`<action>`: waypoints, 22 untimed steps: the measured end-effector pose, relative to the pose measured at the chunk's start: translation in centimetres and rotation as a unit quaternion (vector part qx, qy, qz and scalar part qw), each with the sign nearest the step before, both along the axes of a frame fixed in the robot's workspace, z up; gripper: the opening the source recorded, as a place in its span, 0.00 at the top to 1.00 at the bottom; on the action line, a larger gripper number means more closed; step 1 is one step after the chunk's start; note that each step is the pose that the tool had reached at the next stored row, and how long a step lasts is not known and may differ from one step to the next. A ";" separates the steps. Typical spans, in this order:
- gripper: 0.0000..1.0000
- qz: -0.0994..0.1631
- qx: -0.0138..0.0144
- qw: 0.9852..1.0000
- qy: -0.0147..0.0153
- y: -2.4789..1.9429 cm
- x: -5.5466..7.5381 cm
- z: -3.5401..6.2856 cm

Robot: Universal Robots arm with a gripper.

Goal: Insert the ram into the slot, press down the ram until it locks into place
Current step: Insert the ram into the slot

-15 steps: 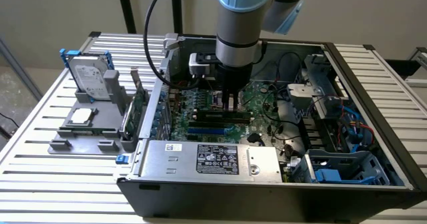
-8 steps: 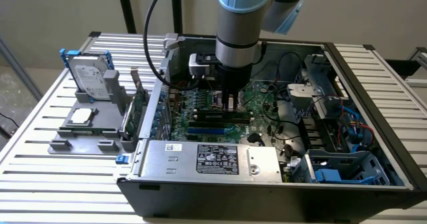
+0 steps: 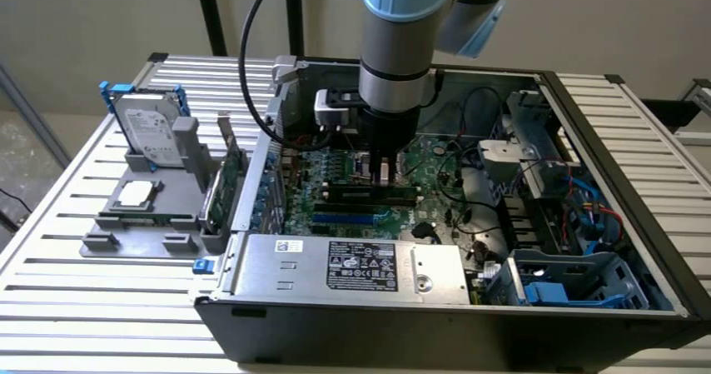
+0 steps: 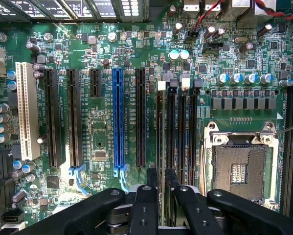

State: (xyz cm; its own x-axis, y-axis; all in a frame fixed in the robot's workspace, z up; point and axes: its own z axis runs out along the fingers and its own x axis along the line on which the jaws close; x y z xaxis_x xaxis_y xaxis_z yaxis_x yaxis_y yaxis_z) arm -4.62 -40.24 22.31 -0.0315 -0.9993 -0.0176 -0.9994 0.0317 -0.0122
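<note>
Ram (image 4: 160, 142) stands on edge, seen end-on from the wrist view. It is lined up along the slot (image 4: 157, 112), the black memory socket furthest from the processor socket (image 4: 238, 171), with a white clip at its far end. Can't tell if it's fully seated. Gripper (image 4: 162, 178) is narrow, fingers part open on both sides of the ram's near end. Three parallel sockets (image 4: 184, 127) lie between slot and processor socket, and the blue slot (image 4: 118, 117) is off on the other side, all on the green motherboard (image 4: 97, 142). Exterior view: arm points straight down into the open computer case (image 3: 444, 328), which sits on a slatted counter (image 3: 56, 249). Hard drive (image 3: 150, 128) stands at the exterior view's left.
</note>
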 end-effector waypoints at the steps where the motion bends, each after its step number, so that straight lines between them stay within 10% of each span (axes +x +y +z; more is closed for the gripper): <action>1: 0.78 0.000 0.000 1.000 0.000 0.00 0.0 0.00; 22: 0.87 0.000 0.000 1.000 0.000 0.02 0.0 0.12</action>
State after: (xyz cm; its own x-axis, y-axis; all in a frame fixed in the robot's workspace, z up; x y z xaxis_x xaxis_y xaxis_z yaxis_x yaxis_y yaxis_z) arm -4.63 -40.22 22.43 -0.0315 -0.9993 -0.0176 -0.9994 0.0317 -0.0120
